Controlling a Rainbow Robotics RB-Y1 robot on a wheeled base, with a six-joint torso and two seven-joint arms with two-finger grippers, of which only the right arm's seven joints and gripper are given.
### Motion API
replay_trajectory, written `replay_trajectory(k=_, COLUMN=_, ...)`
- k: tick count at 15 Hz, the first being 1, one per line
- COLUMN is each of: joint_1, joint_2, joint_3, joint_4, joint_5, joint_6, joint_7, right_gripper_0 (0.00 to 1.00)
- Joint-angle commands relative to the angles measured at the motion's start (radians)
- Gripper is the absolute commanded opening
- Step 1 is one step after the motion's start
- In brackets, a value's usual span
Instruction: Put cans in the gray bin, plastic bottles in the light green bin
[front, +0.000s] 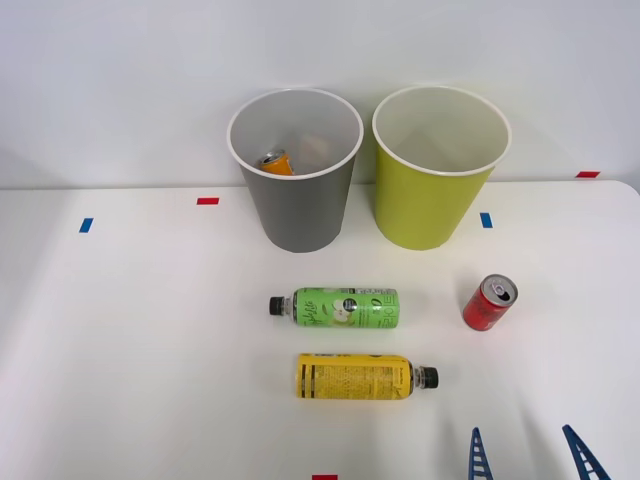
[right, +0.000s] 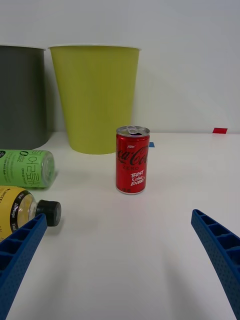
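Right gripper (front: 530, 455) spread wide, apparently short of upright red can (right: 132, 160).

Orange can (front: 276, 161) inside gray bin (front: 298, 205) — red can (front: 489, 303) upright, bottles (front: 335, 307) lying.

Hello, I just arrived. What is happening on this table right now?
A robot is sorting. The orange can already lies inside the gray bin; the light green bin looks empty. The right gripper is open, facing the upright red can. Both plastic bottles lie on the table.
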Motion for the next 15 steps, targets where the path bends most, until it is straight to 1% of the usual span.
replay_trajectory(k=1, joint_1=0.0, joint_2=0.0, joint_3=0.0, joint_4=0.0, joint_5=0.0, joint_6=0.0, joint_7=0.0, right_gripper_0=1.0)
replay_trajectory(k=15, joint_1=0.0, joint_2=0.0, joint_3=0.0, joint_4=0.0, joint_5=0.0, joint_6=0.0, joint_7=0.0, right_gripper_0=1.0)
